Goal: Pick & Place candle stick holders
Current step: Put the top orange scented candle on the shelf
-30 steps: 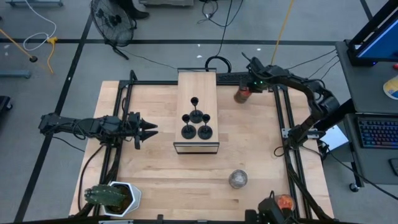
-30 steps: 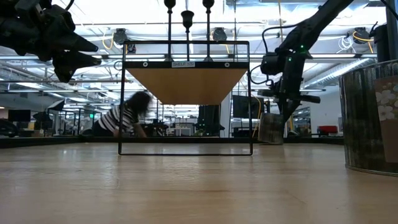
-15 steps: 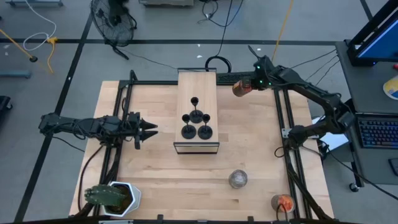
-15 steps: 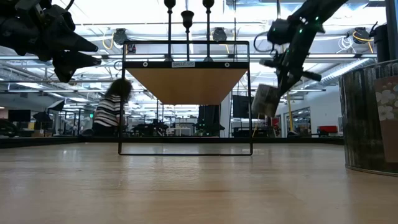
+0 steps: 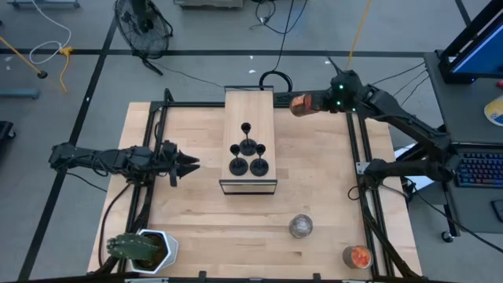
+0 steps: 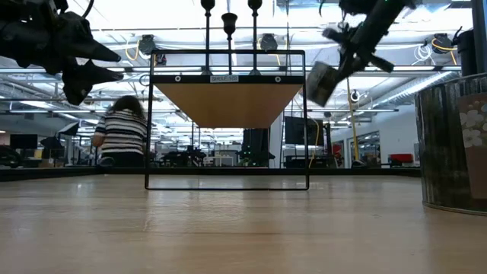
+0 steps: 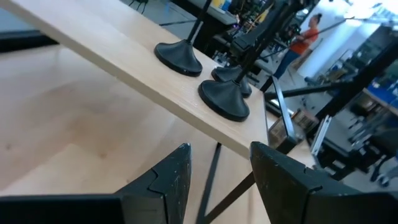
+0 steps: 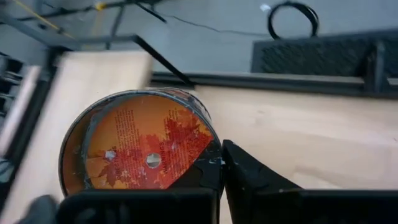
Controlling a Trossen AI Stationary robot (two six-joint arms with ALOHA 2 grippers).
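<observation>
Right gripper clamped on orange jar; left gripper part-open, empty; candle holders judged light, rigid, top-heavy, best gripped at stem.

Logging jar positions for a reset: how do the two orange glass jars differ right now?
The far jar is clamped in the right end effector, lifted off the table and tipped on its side beside the shelf. The near jar stands upright on the table's near right corner, untouched. Both hold orange contents.

tabletop with a few objects, shelf mid-table, holders atop
</observation>
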